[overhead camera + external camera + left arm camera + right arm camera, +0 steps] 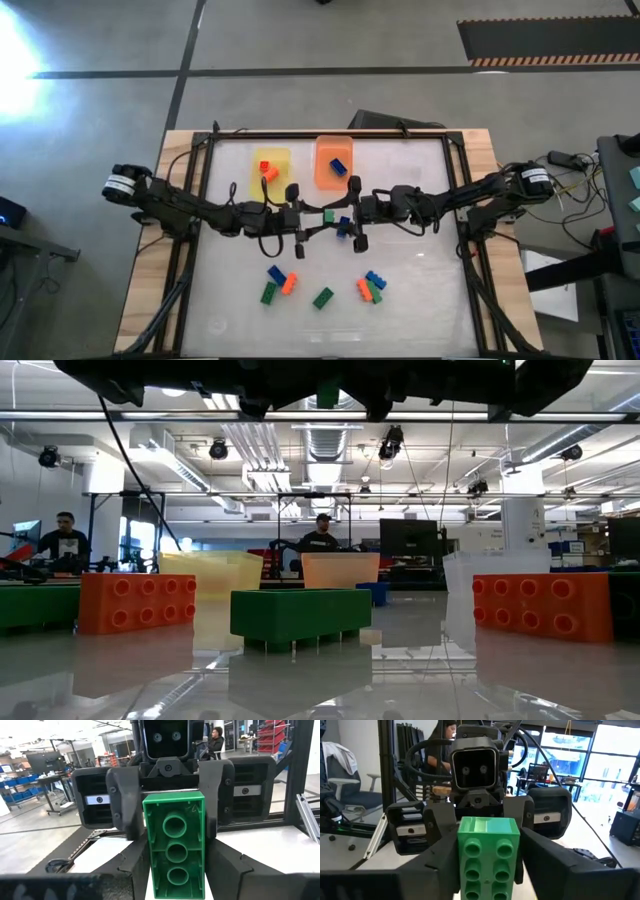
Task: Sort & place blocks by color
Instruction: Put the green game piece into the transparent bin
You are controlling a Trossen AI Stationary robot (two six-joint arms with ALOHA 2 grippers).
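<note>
Both arms meet over the middle of the table. My left gripper (314,219) and my right gripper (343,214) face each other, each shut on the same green block (328,215). The block's hollow underside (175,850) faces the left wrist camera. Its studs (487,855) face the right wrist camera. One blue block (344,230) shows just below the right gripper. Several more blue, orange and green blocks (322,298) lie on the near part of the table. An orange block (268,170) lies in the yellow tray, a blue one (340,165) in the orange tray. My left gripper (175,870) pinches the green block between its two fingers (131,865), which lie on the block's two long sides (149,870). It comes in level from the table's left. The block is lifted clear, its hollow face toward this arm. My right gripper (487,875) pinches the same green block between its two fingers (555,865), on the long sides (516,870). It comes in level from the table's right. The block is clear of the table, its studded face toward this arm.
The yellow tray (281,156) and the orange tray (322,172) stand at the far edge, and a clear tray (470,595) shows in the low view. Loose blocks (300,615) sit near the front. A black frame (208,200) rims the table. People (320,535) are in the room behind.
</note>
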